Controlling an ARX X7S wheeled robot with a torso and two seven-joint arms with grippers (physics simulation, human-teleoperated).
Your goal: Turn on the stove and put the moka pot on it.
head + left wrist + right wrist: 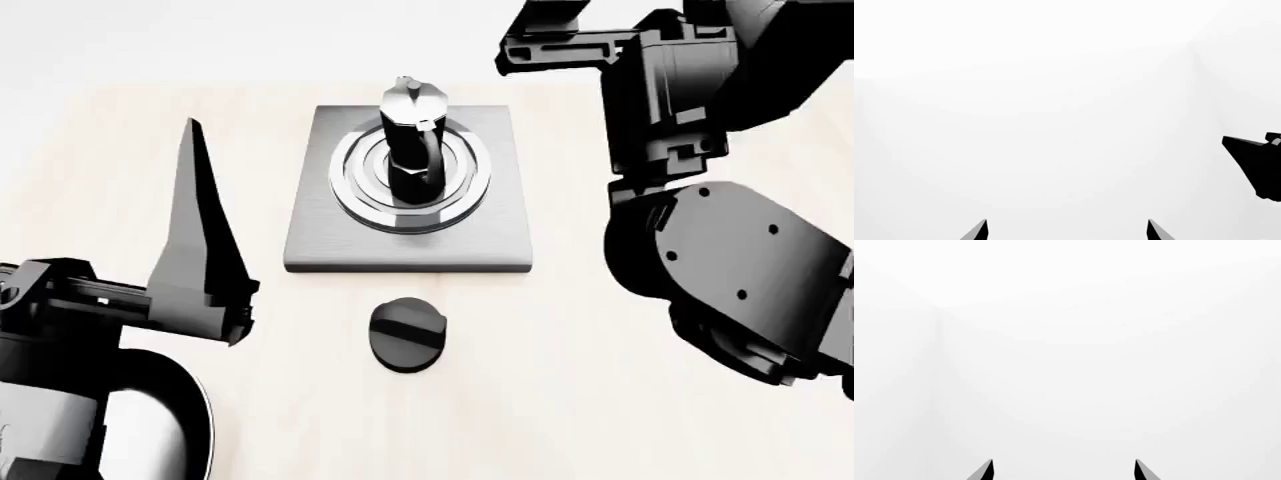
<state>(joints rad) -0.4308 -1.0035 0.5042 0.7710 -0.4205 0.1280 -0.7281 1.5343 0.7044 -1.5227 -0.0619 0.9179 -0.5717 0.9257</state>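
Two arms hang raised off the pale wooden desk (641, 400). The flat dark-grey square stove (501, 240) already carries the upright black-and-silver moka pot (414, 150) on its rings. The round black knob (407, 336) lies nearer the left gripper (1067, 231), fingers spread; the right gripper (1064, 471) seems likewise spread.

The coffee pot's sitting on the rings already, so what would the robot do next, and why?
Probably nothing beyond keeping both arms clear. The moka pot stands upright on the stove rings, and both wrist views show spread fingertips on blank white. Whether the knob is turned on, I cannot tell.
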